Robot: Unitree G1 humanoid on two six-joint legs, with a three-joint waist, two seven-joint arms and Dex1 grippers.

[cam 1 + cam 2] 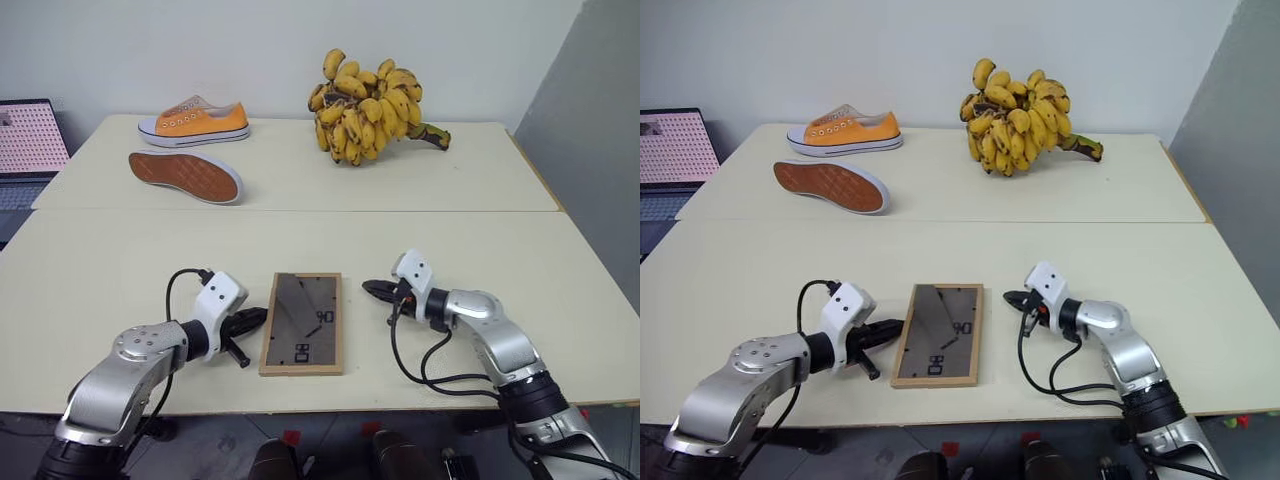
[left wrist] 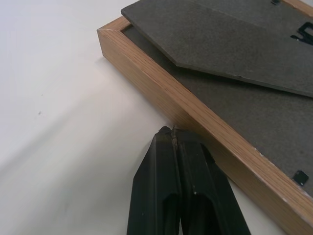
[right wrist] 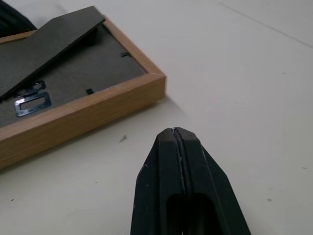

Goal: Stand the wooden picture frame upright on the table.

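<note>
The wooden picture frame [image 1: 302, 323] lies flat near the front edge of the table [image 1: 100, 280], dark backing and stand flap [image 2: 230, 44] facing up. My left gripper [image 1: 262, 316] is shut, its tips right beside the frame's left long edge [image 2: 195, 117], touching or nearly so. My right gripper [image 1: 368, 289] is shut too, a short gap off the frame's right side near its far corner [image 3: 155, 84]. Neither holds anything.
At the back of the table lie an orange shoe [image 1: 193, 120], a second shoe sole-up [image 1: 186, 175] and a big bunch of bananas [image 1: 368, 108]. A laptop [image 1: 30, 140] stands beyond the left edge. A seam [image 1: 300, 210] divides the tabletops.
</note>
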